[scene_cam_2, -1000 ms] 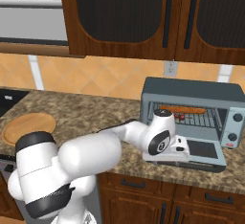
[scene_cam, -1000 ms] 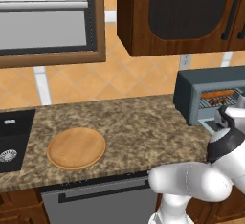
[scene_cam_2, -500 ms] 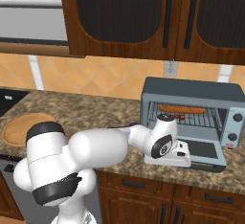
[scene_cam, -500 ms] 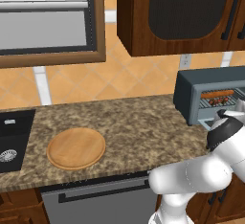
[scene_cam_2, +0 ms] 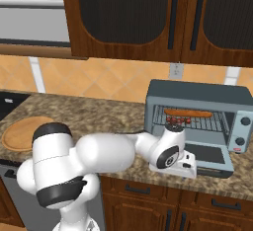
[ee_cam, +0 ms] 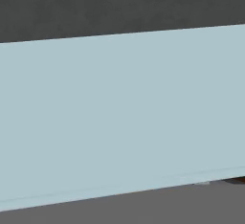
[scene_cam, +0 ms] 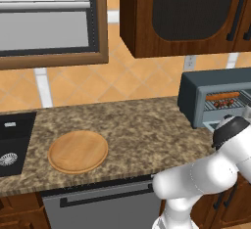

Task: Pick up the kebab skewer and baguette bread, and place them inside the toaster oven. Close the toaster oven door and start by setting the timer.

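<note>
- The gripper (scene_cam_2: 191,165) sat low against the toaster oven door (scene_cam_2: 210,157), which lay folded down flat in front of the oven; its jaws stood fully apart with nothing between them.
- In the hand view, a pale grey-blue panel of the door (ee_cam: 122,117) ran close in front of the camera.
- The toaster oven (scene_cam_2: 197,94) stood open just behind the hand, on the counter.
- The baguette bread (scene_cam_2: 188,112) lay lengthwise on the wire rack (scene_cam_2: 212,122) inside the oven, above and behind the hand.
- The kebab skewer (scene_cam_2: 178,121) lay on the same rack, just in front of the loaf and right above the robot's wrist.
- Two round knobs (scene_cam_2: 244,121) were set on the oven's right-hand panel.
- The speckled brown granite counter (scene_cam: 132,130) carried the oven; well to the oven's left lay a round wooden board (scene_cam: 78,151), and beyond that a dark sink (scene_cam: 12,140).
- Dark wooden wall cabinets (scene_cam_2: 148,18) hung above the oven, against an orange tiled wall (scene_cam: 137,81).
</note>
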Available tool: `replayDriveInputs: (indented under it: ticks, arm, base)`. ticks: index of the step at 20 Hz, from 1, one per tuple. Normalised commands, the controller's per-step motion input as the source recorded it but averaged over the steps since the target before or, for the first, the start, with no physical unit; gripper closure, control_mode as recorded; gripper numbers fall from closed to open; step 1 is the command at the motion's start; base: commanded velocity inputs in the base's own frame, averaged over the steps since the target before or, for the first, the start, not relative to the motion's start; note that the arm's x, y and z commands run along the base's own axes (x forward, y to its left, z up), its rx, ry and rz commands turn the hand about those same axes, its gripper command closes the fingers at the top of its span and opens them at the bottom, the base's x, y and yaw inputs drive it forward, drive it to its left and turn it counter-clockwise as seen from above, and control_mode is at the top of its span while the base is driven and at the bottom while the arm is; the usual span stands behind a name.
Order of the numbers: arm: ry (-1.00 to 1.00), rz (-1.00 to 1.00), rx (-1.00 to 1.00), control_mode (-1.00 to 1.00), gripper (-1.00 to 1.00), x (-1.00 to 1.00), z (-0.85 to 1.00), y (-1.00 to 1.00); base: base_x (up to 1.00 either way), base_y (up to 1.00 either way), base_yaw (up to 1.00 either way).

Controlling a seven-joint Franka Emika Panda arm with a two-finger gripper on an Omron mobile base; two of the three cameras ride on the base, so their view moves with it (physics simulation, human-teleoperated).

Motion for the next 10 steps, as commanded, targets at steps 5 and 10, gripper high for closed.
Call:
replayDriveInputs:
  ticks: [5, 10]
  arm:
    - [-0.18, -0.09, 0.00, -1.00, -1.00, 0.45, -0.01, 0.00]
    - [-0.26, -0.08, 0.00, -1.00, -1.00, 0.62, 0.05, 0.09]
  base:
    - [0.00, 0.00, 0.00]
    - [0.00, 0.00, 0.00]
